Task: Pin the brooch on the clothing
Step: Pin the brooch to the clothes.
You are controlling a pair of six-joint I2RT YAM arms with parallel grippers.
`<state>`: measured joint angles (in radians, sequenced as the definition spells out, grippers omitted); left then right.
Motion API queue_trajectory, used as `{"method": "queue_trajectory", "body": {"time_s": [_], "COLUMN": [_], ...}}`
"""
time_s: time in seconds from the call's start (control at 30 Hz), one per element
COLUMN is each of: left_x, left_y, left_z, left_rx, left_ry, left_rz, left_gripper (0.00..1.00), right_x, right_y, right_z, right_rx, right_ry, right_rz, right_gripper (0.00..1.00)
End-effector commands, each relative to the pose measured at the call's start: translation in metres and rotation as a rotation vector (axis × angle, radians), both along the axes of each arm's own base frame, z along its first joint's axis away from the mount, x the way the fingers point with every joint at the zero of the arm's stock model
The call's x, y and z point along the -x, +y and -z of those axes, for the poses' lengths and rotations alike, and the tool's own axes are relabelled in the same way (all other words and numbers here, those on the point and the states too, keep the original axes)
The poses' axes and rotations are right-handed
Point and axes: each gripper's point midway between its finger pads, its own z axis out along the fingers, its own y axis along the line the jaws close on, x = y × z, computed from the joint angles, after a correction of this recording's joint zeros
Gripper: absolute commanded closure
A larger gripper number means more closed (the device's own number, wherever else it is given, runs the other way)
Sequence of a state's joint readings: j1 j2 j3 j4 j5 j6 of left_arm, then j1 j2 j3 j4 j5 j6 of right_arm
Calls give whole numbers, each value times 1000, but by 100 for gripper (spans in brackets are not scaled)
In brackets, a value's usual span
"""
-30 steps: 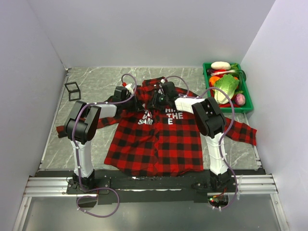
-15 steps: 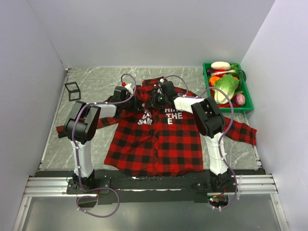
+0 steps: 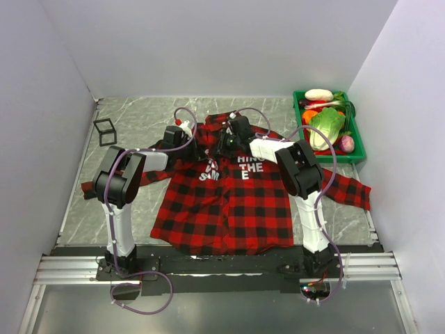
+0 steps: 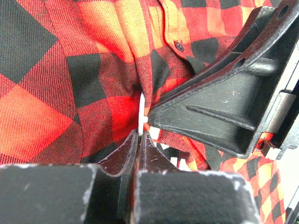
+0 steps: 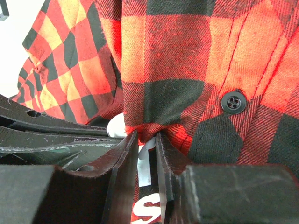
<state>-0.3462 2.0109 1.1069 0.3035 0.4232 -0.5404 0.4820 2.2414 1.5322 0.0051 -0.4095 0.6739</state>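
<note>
Your left gripper (image 4: 139, 136) is clamped tight on the edge of the brooch (image 5: 115, 126), a pale disc pressed against a raised fold of the shirt (image 3: 222, 209). Your right gripper (image 5: 145, 154), jaws narrowly parted, pinches that same fold just beside a black button (image 5: 233, 102). Both meet at the chest, by the white lettering (image 3: 250, 167). The shirt lies spread on the grey tabletop (image 3: 139, 118), with a green tray (image 3: 337, 159) of vegetables at far right.
</note>
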Motion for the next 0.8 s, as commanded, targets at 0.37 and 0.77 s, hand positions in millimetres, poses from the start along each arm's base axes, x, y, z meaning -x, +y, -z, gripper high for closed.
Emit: {"method": "queue_trajectory", "body": {"time_s": [0.37,0.77], "left_x": [21,26], "left_y": [-14,-11], "left_z": [-11,-11], "left_rx": [24,16], "left_ry": [-39,-46], "left_rz": [72,63], "left_gripper": [99,99], "right_x": [-8,-14], "right_y": [14,14], "right_z": [2,-2], "right_rx": [20,17], "right_ry": [-31,-44], "right_rz": [10,24], "right_gripper": [72,72]}}
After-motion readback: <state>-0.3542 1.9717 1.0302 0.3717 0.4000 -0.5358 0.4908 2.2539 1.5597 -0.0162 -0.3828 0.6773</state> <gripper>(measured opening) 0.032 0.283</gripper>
